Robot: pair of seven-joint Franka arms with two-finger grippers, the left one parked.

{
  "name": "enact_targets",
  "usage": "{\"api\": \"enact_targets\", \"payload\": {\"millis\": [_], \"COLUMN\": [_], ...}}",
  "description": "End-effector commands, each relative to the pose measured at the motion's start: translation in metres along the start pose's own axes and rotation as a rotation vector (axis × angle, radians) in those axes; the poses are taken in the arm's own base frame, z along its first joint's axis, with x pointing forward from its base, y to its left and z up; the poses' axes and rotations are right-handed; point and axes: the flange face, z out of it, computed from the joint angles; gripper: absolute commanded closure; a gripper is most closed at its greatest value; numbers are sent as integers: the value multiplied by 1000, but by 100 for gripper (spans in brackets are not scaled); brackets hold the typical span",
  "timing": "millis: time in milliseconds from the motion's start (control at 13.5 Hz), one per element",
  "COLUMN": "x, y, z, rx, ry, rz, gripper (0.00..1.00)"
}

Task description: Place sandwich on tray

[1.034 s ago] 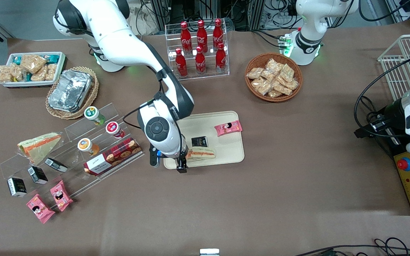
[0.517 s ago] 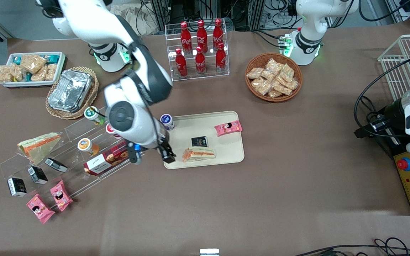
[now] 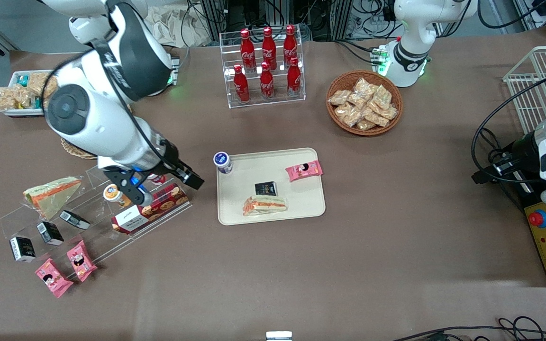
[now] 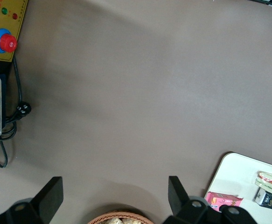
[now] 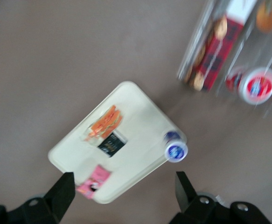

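The brown table (image 3: 349,265) carries everything here. On it the cream tray (image 3: 301,208) lies flat, and the sandwich (image 3: 264,205) rests on the tray near the edge closest to the front camera, its orange filling stripe showing; in the right wrist view the same sandwich (image 5: 104,123) lies on the tray (image 5: 140,140) with the small black packet right against it. Just beside it, farther from the front camera, sits a small black packet (image 3: 266,188), and a pink snack packet (image 3: 304,170) lies toward the parked arm's end of the tray. A small bottle with a blue-and-white cap (image 3: 222,162) stands upright at the tray's corner toward the working arm. The gripper (image 3: 164,184) hangs in the air above the clear acrylic shelf (image 3: 107,208), over the red plaid biscuit box (image 3: 152,208), well apart from the sandwich and off the tray toward the working arm's end. Its fingers (image 5: 63,193) are spread wide with nothing between them; the sandwich lies far below and clear of both fingertips, touching neither. A second wrapped wedge with a broad orange band (image 3: 51,192) lies on the shelf nearby.
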Motion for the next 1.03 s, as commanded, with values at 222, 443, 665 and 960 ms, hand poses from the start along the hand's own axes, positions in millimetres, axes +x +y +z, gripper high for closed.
{"api": "enact_targets", "payload": {"millis": [222, 443, 665, 960], "x": [9, 3, 35, 69], "y": [59, 89, 144, 188], "z": [-31, -41, -58, -72], "rx": [-77, -121, -102, -103], "ry": [58, 117, 143, 171], "rz": [-299, -335, -465, -609], "gripper": [4, 5, 5, 4]}}
